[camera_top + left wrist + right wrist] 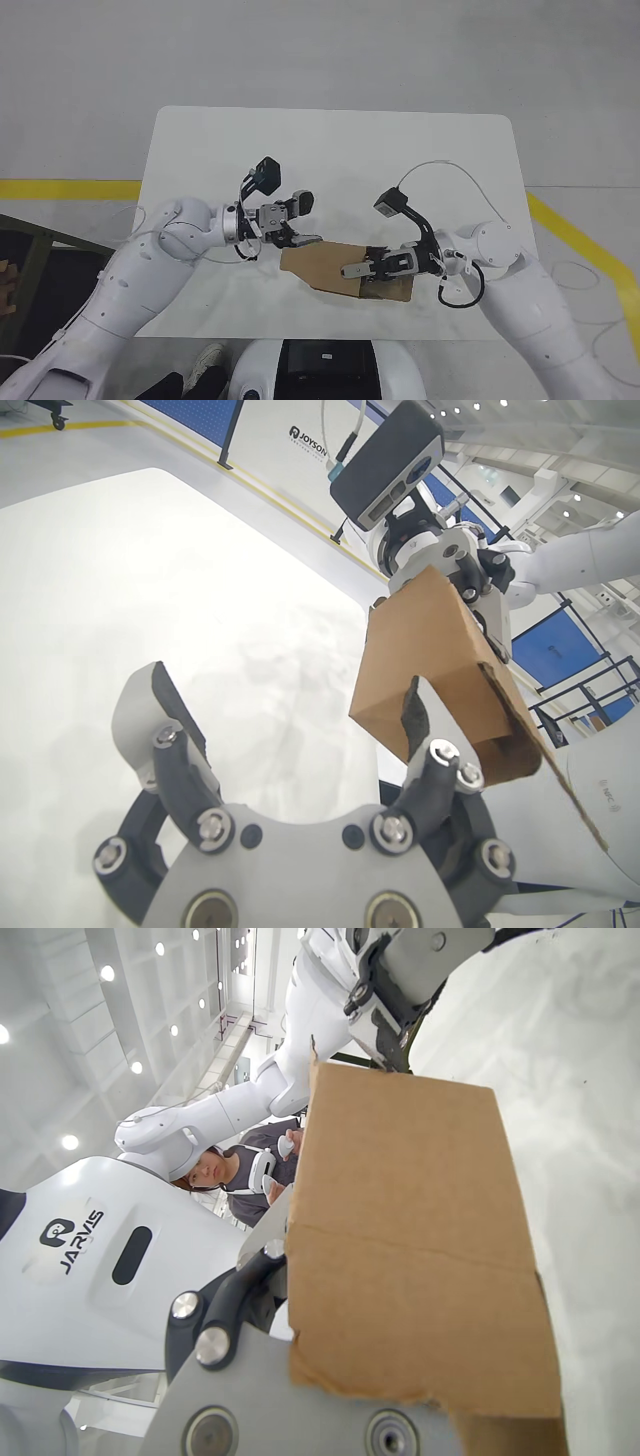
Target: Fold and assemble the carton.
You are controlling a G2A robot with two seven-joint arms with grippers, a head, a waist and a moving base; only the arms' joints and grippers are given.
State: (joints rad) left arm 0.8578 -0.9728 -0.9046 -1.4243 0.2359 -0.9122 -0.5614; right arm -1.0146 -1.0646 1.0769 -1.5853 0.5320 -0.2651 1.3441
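Note:
The brown carton [335, 266] is a partly folded cardboard sleeve held above the white table's front middle. My right gripper [362, 271] is shut on its right end, with one finger [265, 1228] lying along the carton [410, 1228]. My left gripper [290, 705] stands open at the carton's left end. One of its pads [417, 712] touches the corner of the carton [425, 650], while the other finger [165, 700] is out over bare table. In the top view the left gripper [300, 222] sits just left of the cardboard.
The white table [200, 150] stretches wide behind and to both sides of the arms. The carton hangs close to the table's front edge [200, 336]. Yellow floor tape [60, 188] runs beside the table.

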